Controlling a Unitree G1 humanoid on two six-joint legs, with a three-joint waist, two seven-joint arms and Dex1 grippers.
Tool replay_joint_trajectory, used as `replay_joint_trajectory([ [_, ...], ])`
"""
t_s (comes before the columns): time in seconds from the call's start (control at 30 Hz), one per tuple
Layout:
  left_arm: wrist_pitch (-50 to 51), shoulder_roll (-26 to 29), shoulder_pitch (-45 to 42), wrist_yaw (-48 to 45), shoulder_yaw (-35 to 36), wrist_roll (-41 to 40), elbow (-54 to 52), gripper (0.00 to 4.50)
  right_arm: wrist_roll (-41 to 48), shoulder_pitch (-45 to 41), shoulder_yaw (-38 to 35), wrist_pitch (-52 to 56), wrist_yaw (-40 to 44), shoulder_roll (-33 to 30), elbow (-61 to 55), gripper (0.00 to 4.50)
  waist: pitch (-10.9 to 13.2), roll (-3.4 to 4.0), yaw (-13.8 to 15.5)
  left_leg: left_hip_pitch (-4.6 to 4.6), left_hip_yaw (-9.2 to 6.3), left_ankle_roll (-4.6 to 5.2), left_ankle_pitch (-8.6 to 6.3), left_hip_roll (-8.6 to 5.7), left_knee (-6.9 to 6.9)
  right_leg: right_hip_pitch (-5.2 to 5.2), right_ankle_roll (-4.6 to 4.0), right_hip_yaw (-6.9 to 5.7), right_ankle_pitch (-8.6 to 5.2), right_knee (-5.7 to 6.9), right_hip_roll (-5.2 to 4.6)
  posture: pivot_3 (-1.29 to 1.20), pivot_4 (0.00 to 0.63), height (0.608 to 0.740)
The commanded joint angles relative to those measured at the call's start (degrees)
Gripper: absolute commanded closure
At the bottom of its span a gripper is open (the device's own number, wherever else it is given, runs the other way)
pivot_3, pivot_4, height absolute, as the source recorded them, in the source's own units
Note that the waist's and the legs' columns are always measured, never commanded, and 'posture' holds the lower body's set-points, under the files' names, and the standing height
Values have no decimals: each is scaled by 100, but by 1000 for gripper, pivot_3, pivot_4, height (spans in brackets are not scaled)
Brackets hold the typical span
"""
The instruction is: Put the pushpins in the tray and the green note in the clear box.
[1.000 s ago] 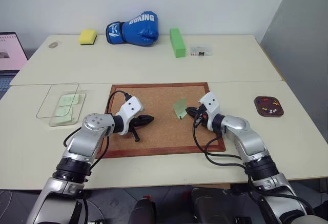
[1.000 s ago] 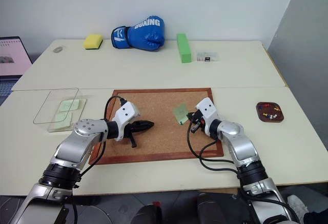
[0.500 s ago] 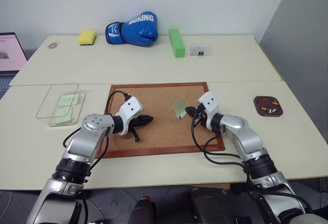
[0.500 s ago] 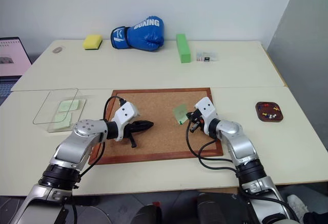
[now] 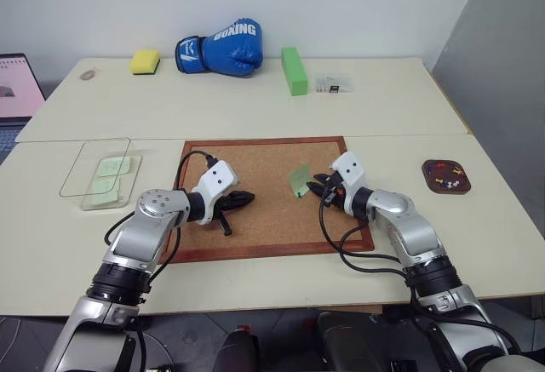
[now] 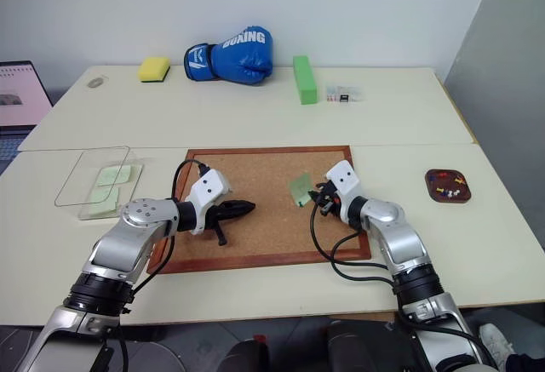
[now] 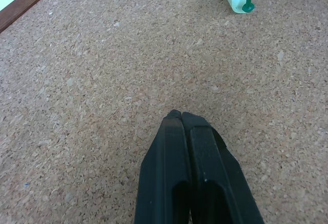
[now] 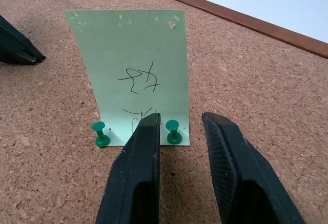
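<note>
From the head views, the green note (image 5: pixel 299 179) is standing on the corkboard (image 5: pixel 255 219) near its right side, curling up from its pinned edge, so it is not yet on its way to the clear box (image 5: pixel 95 168), which is sitting well apart on the table to the left of the board with pale green slips already lying in it. The tray (image 5: pixel 446 176) is resting on the table to the right of the board and is already holding several coloured pins, so part of the pin work looks done. The right gripper (image 5: pixel 318 188) is hovering just beside the note, while the left gripper (image 5: pixel 245 197) is resting over the middle of the board, empty. In the left wrist view, the left gripper's fingers (image 7: pixel 190 178) are pressing together over bare cork, and a green pin (image 7: pixel 248 1) is showing at the note's lower edge. In the right wrist view, the right gripper (image 8: pixel 179 131) is standing partly apart, holding nothing, with one green pushpin (image 8: pixel 173 130) lying just ahead of the gap beside the left finger, and a second green pushpin (image 8: pixel 100 134) sitting at the note's other corner. Both are pinning the note down, so I judge that these two pins remain to be pulled and carried to the tray before the note can go to the box.
</note>
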Motion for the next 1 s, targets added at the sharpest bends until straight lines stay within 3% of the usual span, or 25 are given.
replay_joint_trajectory([
  [0.03, 52, 60, 69, -2, 4, 36, -87, 4500, 70, -53, -87, -43, 73, -4, -104, 3783, 0, 0, 0, 0, 0, 0, 0, 0, 0, 0, 0, 0, 0, 0, 0, 0, 150, 740],
  [0.17, 52, 51, 74, 5, 6, 31, -80, 4500, 95, -53, -109, -12, 118, -17, -124, 4444, 0, 0, 0, 0, 0, 0, 0, 0, 0, 0, 0, 0, 0, 0, 0, 0, 150, 740],
  [1.0, 76, 49, 59, -7, -15, 47, -40, 4500, 496, -57, -439, 381, 142, -266, -1095, 4444, 1, 1, 18, -6, -2, 0, 0, 0, -1, -3, 0, -2, 0, -4, 0, 0, 150, 740],
])
